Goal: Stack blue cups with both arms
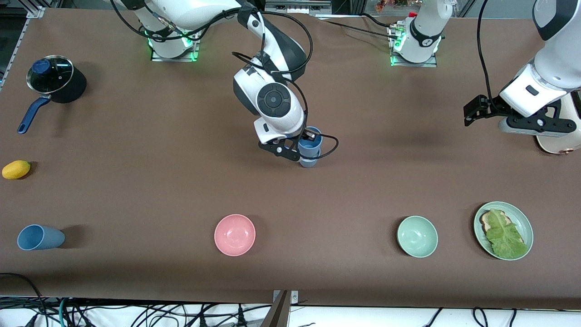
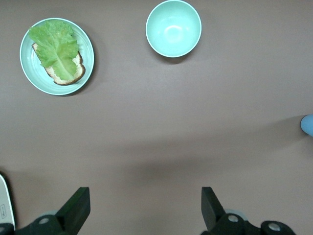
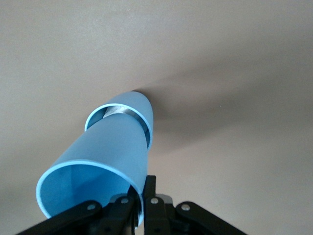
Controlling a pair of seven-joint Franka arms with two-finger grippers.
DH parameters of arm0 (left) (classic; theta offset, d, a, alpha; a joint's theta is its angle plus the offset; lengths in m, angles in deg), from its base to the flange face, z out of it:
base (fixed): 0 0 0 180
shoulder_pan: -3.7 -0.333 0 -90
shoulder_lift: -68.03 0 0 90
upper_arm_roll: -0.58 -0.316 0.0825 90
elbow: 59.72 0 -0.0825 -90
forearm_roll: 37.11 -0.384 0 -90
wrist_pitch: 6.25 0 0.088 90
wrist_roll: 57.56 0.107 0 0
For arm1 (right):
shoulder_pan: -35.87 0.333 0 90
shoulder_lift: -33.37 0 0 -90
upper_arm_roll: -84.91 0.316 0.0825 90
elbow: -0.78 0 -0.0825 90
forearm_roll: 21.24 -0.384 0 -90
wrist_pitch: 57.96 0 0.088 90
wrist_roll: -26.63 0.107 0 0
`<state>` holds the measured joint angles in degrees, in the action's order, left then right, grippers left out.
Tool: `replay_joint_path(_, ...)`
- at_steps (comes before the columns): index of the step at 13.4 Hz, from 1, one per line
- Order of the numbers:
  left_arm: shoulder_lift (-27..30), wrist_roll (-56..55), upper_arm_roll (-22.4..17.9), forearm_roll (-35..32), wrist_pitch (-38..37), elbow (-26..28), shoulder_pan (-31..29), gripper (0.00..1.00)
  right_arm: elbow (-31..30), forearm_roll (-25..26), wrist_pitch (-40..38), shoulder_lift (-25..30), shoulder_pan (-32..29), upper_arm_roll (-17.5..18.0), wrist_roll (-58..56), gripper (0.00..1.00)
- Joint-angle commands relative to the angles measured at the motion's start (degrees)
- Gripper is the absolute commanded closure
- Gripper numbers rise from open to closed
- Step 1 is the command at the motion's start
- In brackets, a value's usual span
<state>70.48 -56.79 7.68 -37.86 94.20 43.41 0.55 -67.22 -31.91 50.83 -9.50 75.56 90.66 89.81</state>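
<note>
My right gripper (image 1: 303,150) is shut on the rim of a sky-blue cup (image 1: 310,143) over the middle of the table. This cup's lower part sits inside a duller grey-blue cup (image 1: 308,161) that stands upright on the table. In the right wrist view the fingers (image 3: 164,193) pinch the held cup's wall (image 3: 102,161), and its base is inside the other cup (image 3: 145,105). A third blue cup (image 1: 40,237) stands upright near the front edge at the right arm's end. My left gripper (image 1: 471,112) is open and empty and waits at the left arm's end (image 2: 145,201).
A pink bowl (image 1: 234,235), a mint-green bowl (image 1: 417,236) and a plate with bread and lettuce (image 1: 522,218) stand nearer the front camera. A lidded pot (image 1: 51,77) and a lemon (image 1: 16,169) are at the right arm's end. A white object (image 1: 558,145) lies under the left arm.
</note>
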Motion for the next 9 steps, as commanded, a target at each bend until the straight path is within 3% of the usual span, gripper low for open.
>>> replay_joint_path(1, -0.2, -0.5, -0.6, 1.1, -0.1, -0.2, 0.2, 0.00, 2.5, -0.4, -0.1, -1.8, 0.0, 0.1, 1.2, 0.71)
replay_joint_path(2, -0.2, -0.5, -0.5, 1.2, -0.3, -0.2, 0.2, 0.00, 2.4, -0.4, 0.4, -1.8, 0.0, 0.1, 1.2, 0.23)
replay_joint_path(3, -0.2, -0.6, -0.6, 1.2, -0.9, -0.4, 0.2, 0.00, 2.4, 0.2, 0.3, -1.8, 0.1, 0.1, 0.7, 0.00)
replay_joint_path(6, -1.9, -0.6, -0.3, 0.5, -5.2, -4.1, 0.3, 0.00, 2.5, 1.5, -0.1, -1.3, -0.2, 0.0, -0.6, 0.00)
replay_joint_path(9, -3.9, -1.5, -0.2, 0.7, -6.9, -7.1, 0.3, 0.00, 2.6, -0.3, -3.0, -0.5, -6.0, 0.5, -3.5, 0.00)
